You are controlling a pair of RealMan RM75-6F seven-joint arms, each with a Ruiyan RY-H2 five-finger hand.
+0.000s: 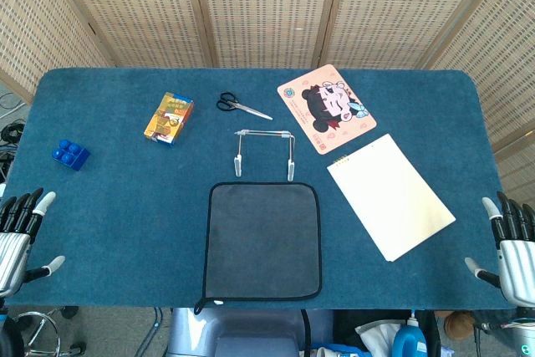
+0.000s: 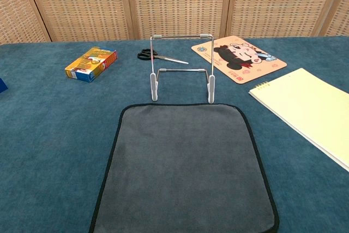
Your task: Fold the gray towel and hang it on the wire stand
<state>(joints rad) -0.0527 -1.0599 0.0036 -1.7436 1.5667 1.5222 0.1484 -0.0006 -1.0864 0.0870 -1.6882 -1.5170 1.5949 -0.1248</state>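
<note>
A gray towel (image 1: pixel 262 240) with a black hem lies flat and unfolded near the table's front edge; the chest view shows the towel (image 2: pixel 182 167) filling the foreground. Just behind it stands the wire stand (image 1: pixel 265 152), upright and bare, also seen as the wire stand (image 2: pixel 181 69) in the chest view. My left hand (image 1: pixel 21 236) hovers at the table's front left corner, fingers spread, holding nothing. My right hand (image 1: pixel 512 248) sits at the front right corner, fingers apart and empty. Both hands are far from the towel and absent from the chest view.
On the blue table (image 1: pixel 125 206) lie a yellow notepad (image 1: pixel 390 196) right of the towel, a cartoon mat (image 1: pixel 326 106), scissors (image 1: pixel 242 106), an orange box (image 1: pixel 168 118) and a blue toy brick (image 1: pixel 70 155) at far left.
</note>
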